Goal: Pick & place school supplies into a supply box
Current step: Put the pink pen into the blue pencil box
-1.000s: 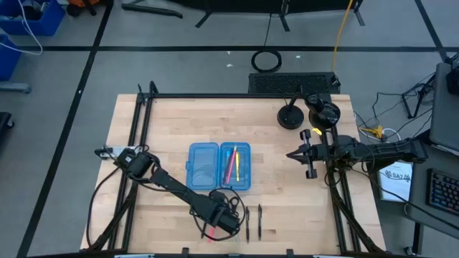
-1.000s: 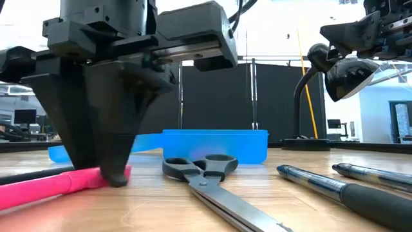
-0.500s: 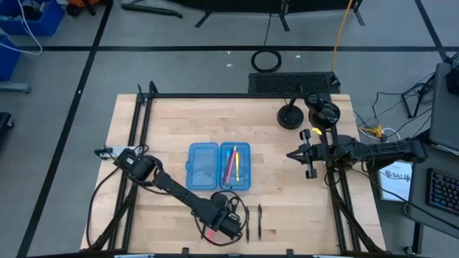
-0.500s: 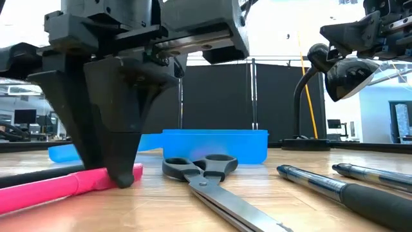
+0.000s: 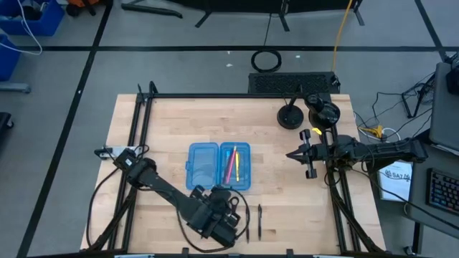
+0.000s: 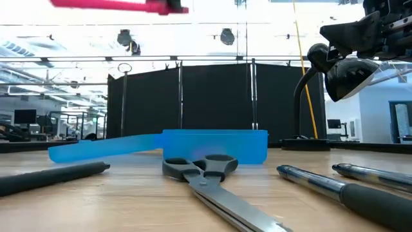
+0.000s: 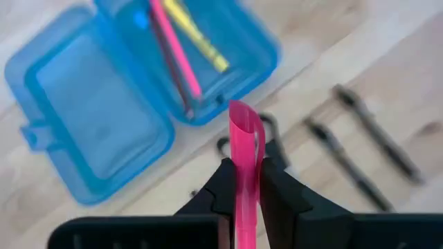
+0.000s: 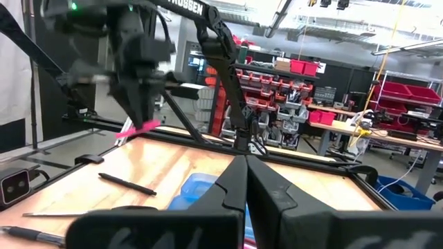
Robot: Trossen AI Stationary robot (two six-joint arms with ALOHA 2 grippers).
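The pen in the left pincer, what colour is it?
Pink; the pen shows best in the left wrist view.

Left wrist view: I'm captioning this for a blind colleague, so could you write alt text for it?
The left gripper holds a pink pen above the wooden table. Below lies the open blue supply box with pink and yellow pens in one half, plus scissors and two dark pens beside it.

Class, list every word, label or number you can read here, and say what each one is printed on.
"TROSSEN", white letters, start cut off, on the left arm; the left claw holds the pink pen.
Print on the white sheet right of the table: too small to read.
Supply box, scissors, right claw: no text seen.
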